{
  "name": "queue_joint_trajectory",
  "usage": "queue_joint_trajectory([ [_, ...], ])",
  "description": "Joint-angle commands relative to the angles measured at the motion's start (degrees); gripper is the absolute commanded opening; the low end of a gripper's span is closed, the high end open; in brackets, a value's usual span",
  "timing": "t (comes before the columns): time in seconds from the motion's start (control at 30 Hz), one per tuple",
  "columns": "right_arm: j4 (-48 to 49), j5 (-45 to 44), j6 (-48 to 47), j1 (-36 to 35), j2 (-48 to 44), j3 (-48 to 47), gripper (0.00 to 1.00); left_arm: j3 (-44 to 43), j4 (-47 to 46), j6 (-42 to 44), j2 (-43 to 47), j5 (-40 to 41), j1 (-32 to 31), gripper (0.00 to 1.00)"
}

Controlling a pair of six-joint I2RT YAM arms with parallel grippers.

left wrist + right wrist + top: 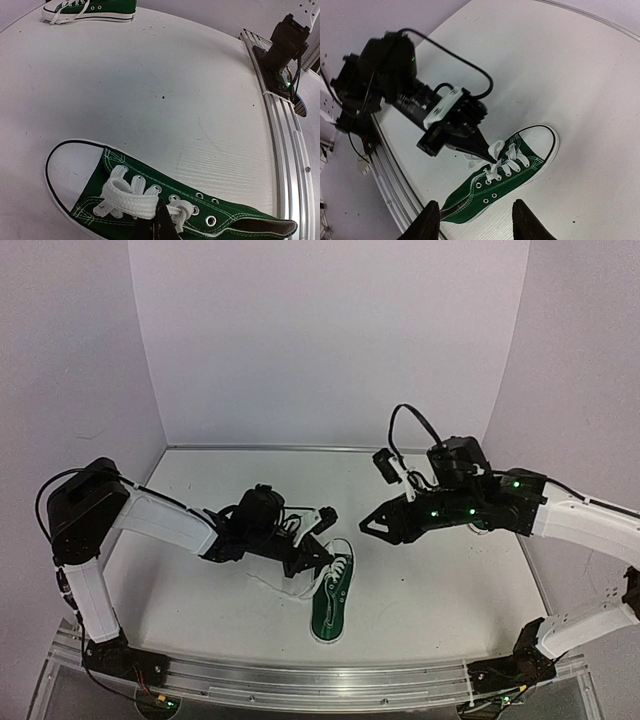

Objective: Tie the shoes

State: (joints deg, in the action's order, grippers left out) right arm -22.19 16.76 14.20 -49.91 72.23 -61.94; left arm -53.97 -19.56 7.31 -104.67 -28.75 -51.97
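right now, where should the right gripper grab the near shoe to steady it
I'd grip the canvas wall at the heel of the near shoe, coming down from above with the right gripper. The shoe stands on its sole, mouth open upward, and the left gripper pinches the lace nearer the toe.

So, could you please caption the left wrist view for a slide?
Left tool pinching the white lace of a green shoe; second shoe beyond.

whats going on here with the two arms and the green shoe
The left gripper is pinched shut on the white lace of the green shoe lying in front of the arms. The right gripper hangs off to the right of it with its fingers apart, holding nothing. The lace looks loose, with no bow tied yet. A second green shoe sits farther off, untouched.
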Motion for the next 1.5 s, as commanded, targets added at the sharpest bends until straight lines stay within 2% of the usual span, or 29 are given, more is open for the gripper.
queue_joint_trajectory([
  [0.0,2.6,-8.7,-8.5,-6.7,2.8,0.0,0.42,-4.2,-2.1,-3.9,-2.0,-3.0,1.0,0.0],
  [0.27,8.2,-16.4,-20.6,-16.8,10.8,-0.6,0.32,-6.2,0.8,-5.3,-4.0,-4.3,1.4,0.0],
  [0.47,5.4,-28.5,-33.1,-25.2,22.9,-9.1,0.26,-7.0,1.6,-6.0,-4.8,-5.3,1.8,0.0],
  [0.6,4.4,-32.2,-38.9,-28.5,30.7,-14.0,0.21,-7.2,1.7,-6.3,-5.1,-5.7,2.0,0.0],
  [0.8,3.1,-34.3,-43.3,-29.0,41.1,-20.3,0.12,-7.6,1.6,-6.7,-6.0,-6.4,2.0,0.0],
  [0.93,0.7,-37.3,-44.8,-29.0,46.9,-24.0,0.13,-8.1,1.8,-6.4,-6.4,-6.4,2.0,0.0],
  [1.47,-4.8,-43.0,-47.0,-26.6,56.2,-30.9,0.17,-8.2,1.5,-6.3,-7.4,-6.7,2.0,0.0],
])
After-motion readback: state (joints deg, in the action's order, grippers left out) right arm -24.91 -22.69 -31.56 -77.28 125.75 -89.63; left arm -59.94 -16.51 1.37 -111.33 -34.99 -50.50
